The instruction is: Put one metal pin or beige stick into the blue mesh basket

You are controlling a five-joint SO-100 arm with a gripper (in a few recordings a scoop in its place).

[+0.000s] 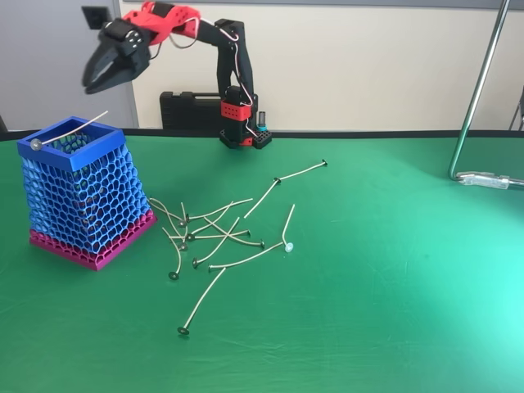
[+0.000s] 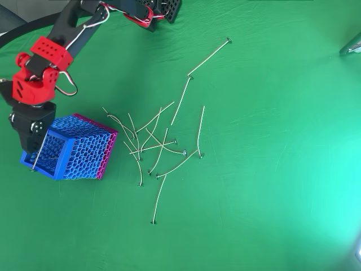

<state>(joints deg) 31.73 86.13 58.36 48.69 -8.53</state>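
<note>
Green felt table, cream wall behind, pins scattered, hand slightly spread above blue mesh basket

The blue mesh basket is matt honeycomb plastic. The pins are thin, pale wire. The table is covered in smooth green matt cloth.

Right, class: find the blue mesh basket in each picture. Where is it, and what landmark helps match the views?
Fixed view: blue mesh basket at left, a stick lying across its rim.
Overhead view: basket at lower left, partly under the gripper.
Shared landmark: the pile of sticks beside it, on its right.
</note>
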